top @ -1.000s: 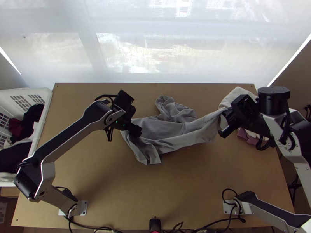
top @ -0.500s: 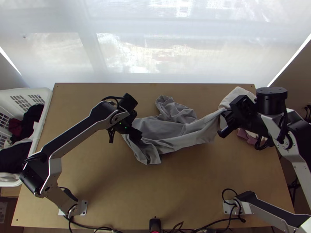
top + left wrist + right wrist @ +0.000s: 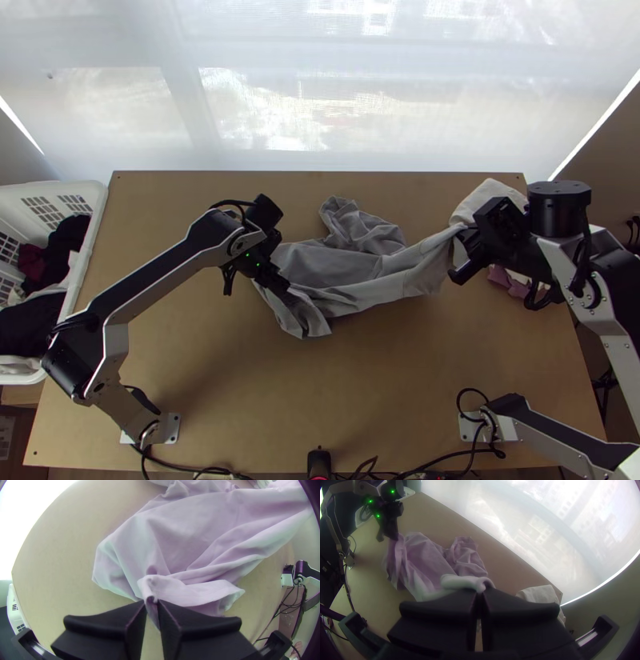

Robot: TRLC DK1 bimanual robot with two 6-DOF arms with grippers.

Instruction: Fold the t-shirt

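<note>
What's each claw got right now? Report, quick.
Left claw: closed on a pinched-up fold of the t-shirt.
Right claw: closed on another part of the same shirt, held toward the table's right side.

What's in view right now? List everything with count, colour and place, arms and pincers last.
Table: one, light wood, centre
T-shirt: one, grey, rumpled across the table's middle
Cream cloth: one, cream, far right corner
Purple cloth: one, purple, beside the cream cloth
Basket: one, white, past the table's left edge
Clothes: several, dark, red and pale, in the basket
Device: one, black, middle of near edge
Cables: several, black, near edge
Screen: one, white, beyond far edge
Left arm: one, silver-grey and black, from near left
Right arm: one, silver-grey and black, from near right
Left pincer: one, black, on the shirt's left part
Right pincer: one, black, on its right end
</note>
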